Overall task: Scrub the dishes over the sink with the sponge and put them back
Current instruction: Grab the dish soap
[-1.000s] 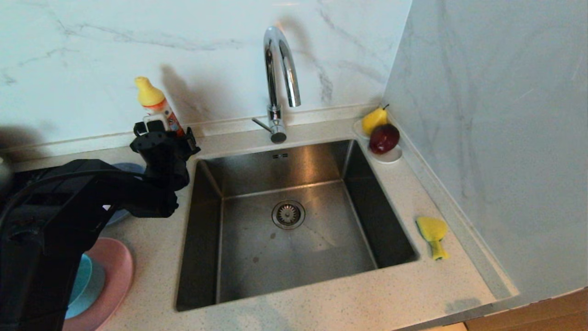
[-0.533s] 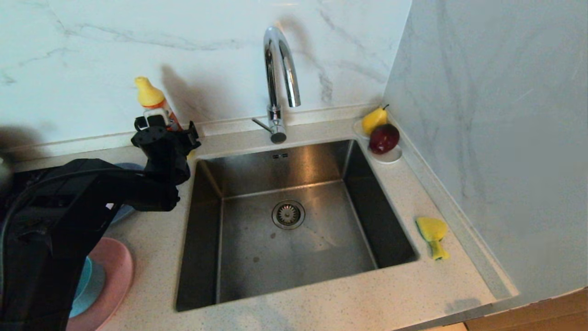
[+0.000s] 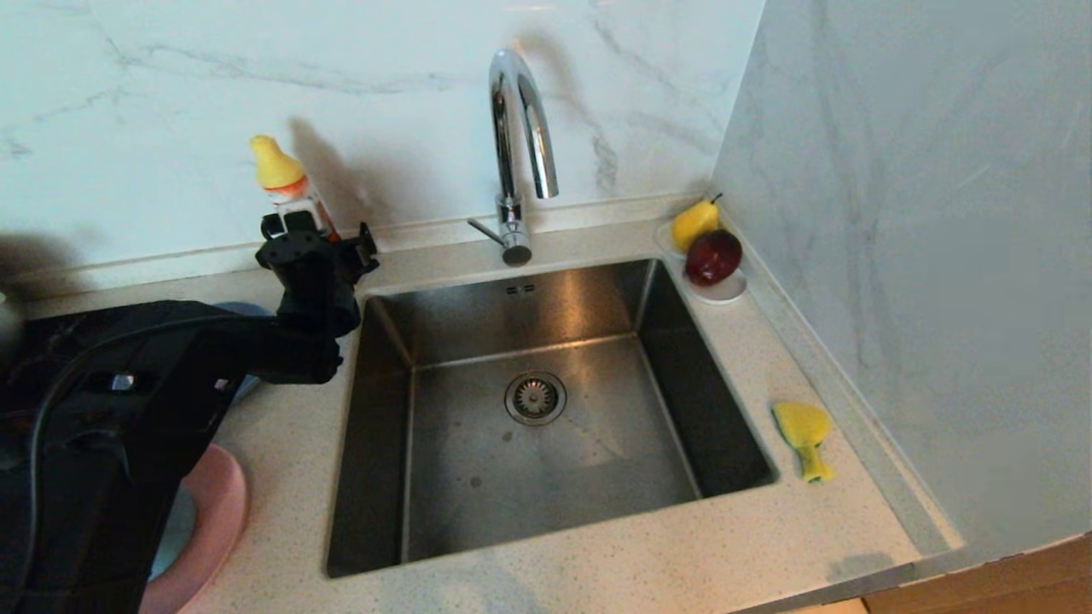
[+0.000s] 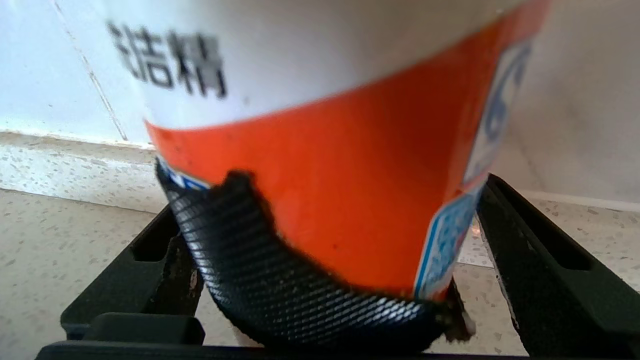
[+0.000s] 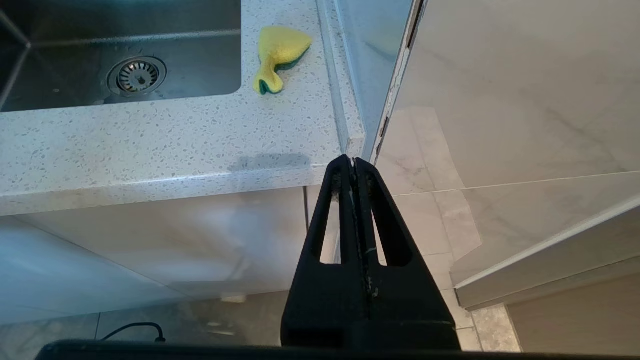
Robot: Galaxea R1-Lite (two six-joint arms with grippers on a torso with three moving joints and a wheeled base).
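The left end effector (image 3: 317, 241) is at the back left of the surface (image 3: 597, 563), by the sink's (image 3: 546, 503) back left corner, with its jaws spread wide on either side of the dish soap bottle (image 3: 290, 192); in the left wrist view the bottle's orange label fills the gap between the two black fingers (image 4: 545, 270), and neither finger visibly presses on it, so I judge the bottle released rather than grasped. The right end effector (image 5: 354, 165) is clenched shut on nothing and parked just in front of the front right corner of the surface, off the work. As for progress, the basin holds no dish and looks dry, and the sponge (image 3: 804, 437) lies crumpled and untouched on the right strip of the surface, between the sink's rim and the side wall. The pink plate (image 3: 217, 503) sits at the front left corner, partly hidden by the left arm; a sliver of blue-grey plate (image 3: 243, 309) shows behind the arm. No scrubbing can be seen, and the dishes may all be left to do. Room is tight on the right, where the wall crowds the sponge and the saucer of fruit (image 3: 712, 286) fills the back right corner; the basin itself is open, with the tap (image 3: 516, 128) arching over its back edge.
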